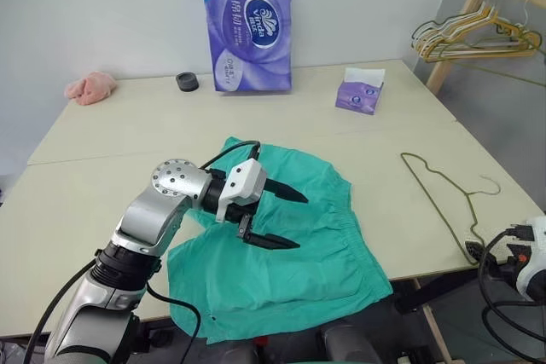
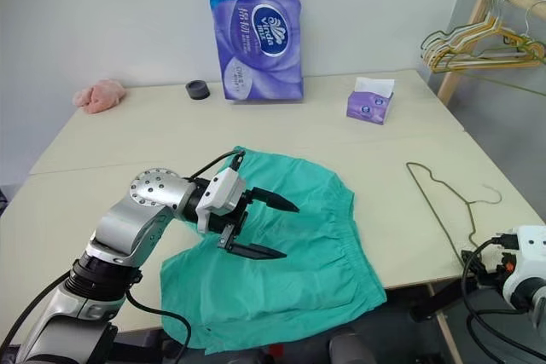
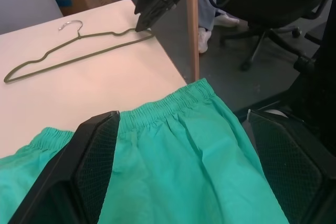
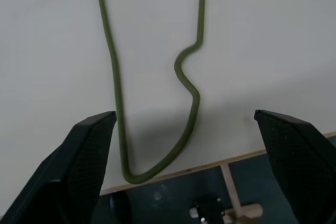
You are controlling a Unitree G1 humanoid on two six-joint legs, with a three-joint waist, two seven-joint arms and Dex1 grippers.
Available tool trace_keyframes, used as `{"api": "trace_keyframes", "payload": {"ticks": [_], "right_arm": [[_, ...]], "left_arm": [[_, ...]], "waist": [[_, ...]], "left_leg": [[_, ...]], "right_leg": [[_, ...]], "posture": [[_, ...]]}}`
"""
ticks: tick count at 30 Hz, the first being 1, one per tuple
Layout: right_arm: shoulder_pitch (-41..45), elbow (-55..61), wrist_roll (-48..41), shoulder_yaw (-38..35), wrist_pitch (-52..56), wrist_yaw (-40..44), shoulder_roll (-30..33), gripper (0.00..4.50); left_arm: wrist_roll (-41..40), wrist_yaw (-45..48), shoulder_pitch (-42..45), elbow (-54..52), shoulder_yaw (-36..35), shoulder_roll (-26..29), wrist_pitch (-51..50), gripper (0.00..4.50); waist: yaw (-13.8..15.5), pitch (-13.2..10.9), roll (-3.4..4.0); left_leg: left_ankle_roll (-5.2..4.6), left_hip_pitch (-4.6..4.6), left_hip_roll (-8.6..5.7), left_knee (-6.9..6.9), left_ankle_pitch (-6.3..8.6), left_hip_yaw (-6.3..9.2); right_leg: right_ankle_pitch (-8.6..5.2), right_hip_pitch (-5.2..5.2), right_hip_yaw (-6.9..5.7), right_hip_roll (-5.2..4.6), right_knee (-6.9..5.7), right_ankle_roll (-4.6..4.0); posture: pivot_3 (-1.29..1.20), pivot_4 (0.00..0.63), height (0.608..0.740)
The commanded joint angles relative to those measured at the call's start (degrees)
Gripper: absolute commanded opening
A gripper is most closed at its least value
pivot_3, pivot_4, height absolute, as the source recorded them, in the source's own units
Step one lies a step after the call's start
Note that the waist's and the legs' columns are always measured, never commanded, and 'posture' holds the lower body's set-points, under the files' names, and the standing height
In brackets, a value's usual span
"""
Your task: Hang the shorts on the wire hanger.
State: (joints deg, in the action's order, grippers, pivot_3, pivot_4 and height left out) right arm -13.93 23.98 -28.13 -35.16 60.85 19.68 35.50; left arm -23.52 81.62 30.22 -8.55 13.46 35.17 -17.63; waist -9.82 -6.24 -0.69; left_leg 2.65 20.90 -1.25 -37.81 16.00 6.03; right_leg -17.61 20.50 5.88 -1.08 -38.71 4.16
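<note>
Looking across the table (image 1: 102, 210), we saw the shorts (image 1: 307, 253) spread flat near the front edge, with the wire hanger (image 1: 439, 202) lying to their right, its long axis running from far to near and its hook toward the right edge. Our left gripper (image 1: 286, 217) hung over the shorts, fingers spread wide and empty, pointing toward the hanger. Our right gripper (image 4: 186, 129), also wide and empty, hovered above the hanger's near rounded end at the table's front edge, making it the closer arm. We judged, tentatively since the height above the wire was hard to read, that a short descent would reach it.
</note>
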Motion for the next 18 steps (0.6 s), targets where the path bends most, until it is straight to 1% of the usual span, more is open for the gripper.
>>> {"api": "trace_keyframes", "payload": {"ticks": [1, 7, 8, 11, 13, 14, 16, 17, 18], "right_arm": [[1.77, -3.08, 1.35, 0.66, -0.33, 0.76, 2.85, 4.50], [2.38, -7.47, 1.65, 5.10, 0.69, 5.13, 8.43, 4.50], [2.45, -8.26, 1.62, 5.98, 0.91, 6.08, 9.51, 4.32], [2.74, -10.48, 2.62, 9.72, -0.36, 9.14, 13.07, 3.62], [3.72, -12.23, 3.05, 11.55, -0.73, 10.12, 14.07, 2.95], [4.10, -13.18, 3.71, 12.79, -1.40, 10.52, 14.68, 2.54], [5.19, -14.79, 4.05, 14.07, -1.37, 10.90, 14.80, 1.95], [5.70, -15.34, 4.12, 14.30, -1.08, 10.66, 14.61, 1.55], [6.19, -15.85, 4.09, 14.26, -0.64, 10.29, 14.23, 1.32]], "left_arm": [[-0.67, -0.62, 1.47, -1.45, 0.07, -0.37, -0.64, 4.13], [-0.69, -0.39, 1.37, -1.80, 0.35, -0.43, -1.00, 4.13], [-0.68, -0.23, 1.32, -1.86, 0.46, -0.35, -0.98, 4.15], [-0.62, 0.08, 1.43, -1.78, 0.72, -0.33, -0.77, 4.15], [-0.54, 0.09, 1.56, -1.65, 0.82, -0.46, -0.72, 4.15], [-0.44, 0.06, 1.59, -1.60, 0.89, -0.57, -0.64, 4.15], [-0.36, -0.08, 1.52, -1.64, 0.99, -0.75, -0.60, 4.15], [-0.42, -0.21, 1.37, -1.73, 0.95, -0.81, -0.68, 4.15], [-0.52, -0.45, 1.12, -1.86, 0.87, -0.84, -0.89, 4.15]], "waist": [[0.00, -0.01, -0.01], [-0.02, -0.04, -0.02], [-0.03, -0.05, -0.04], [-0.01, -0.07, -0.08], [0.01, -0.09, -0.18], [0.01, -0.11, -0.26], [0.00, -0.17, -0.42], [0.00, -0.16, -0.45], [0.00, -0.15, -0.47]], "left_leg": [[0.00, 0.00, 0.00, 0.00, 0.00, 0.01], [-0.01, 0.00, 0.00, 0.02, 0.00, 0.01], [-0.01, 0.00, 0.00, 0.01, 0.00, 0.01], [-0.01, -0.01, 0.00, 0.00, 0.00, 0.02], [-0.01, -0.01, 0.00, -0.01, 0.00, 0.04], [-0.01, -0.01, 0.00, -0.01, 0.00, 0.05], [-0.01, -0.04, 0.02, -0.03, 0.00, 0.06], [-0.01, -0.05, 0.03, -0.03, 0.00, 0.06], [-0.01, -0.05, 0.05, -0.02, 0.00, 0.09]], "right_leg": [[0.00, 0.00, -0.01, 0.00, 0.01, 0.00], [0.00, -0.01, -0.02, 0.01, 0.04, 0.01], [0.00, -0.01, -0.02, 0.02, 0.05, 0.01], [0.01, -0.08, -0.05, 0.02, 0.11, 0.03], [0.02, -0.10, -0.07, 0.02, 0.15, 0.05], [0.03, -0.12, -0.08, 0.02, 0.18, 0.07], [0.07, -0.19, -0.08, 0.01, 0.26, 0.13], [0.11, -0.24, -0.08, 0.02, 0.35, 0.19], [0.20, -0.32, -0.12, 0.02, 0.56, 0.27]], "posture": [[-0.25, 0.075, 0.740], [-0.25, 0.077, 0.740], [-0.25, 0.077, 0.740], [-0.25, 0.078, 0.740], [-0.25, 0.077, 0.740], [-0.25, 0.077, 0.740], [-0.25, 0.077, 0.740], [-0.25, 0.077, 0.740], [-0.24, 0.076, 0.740]]}}
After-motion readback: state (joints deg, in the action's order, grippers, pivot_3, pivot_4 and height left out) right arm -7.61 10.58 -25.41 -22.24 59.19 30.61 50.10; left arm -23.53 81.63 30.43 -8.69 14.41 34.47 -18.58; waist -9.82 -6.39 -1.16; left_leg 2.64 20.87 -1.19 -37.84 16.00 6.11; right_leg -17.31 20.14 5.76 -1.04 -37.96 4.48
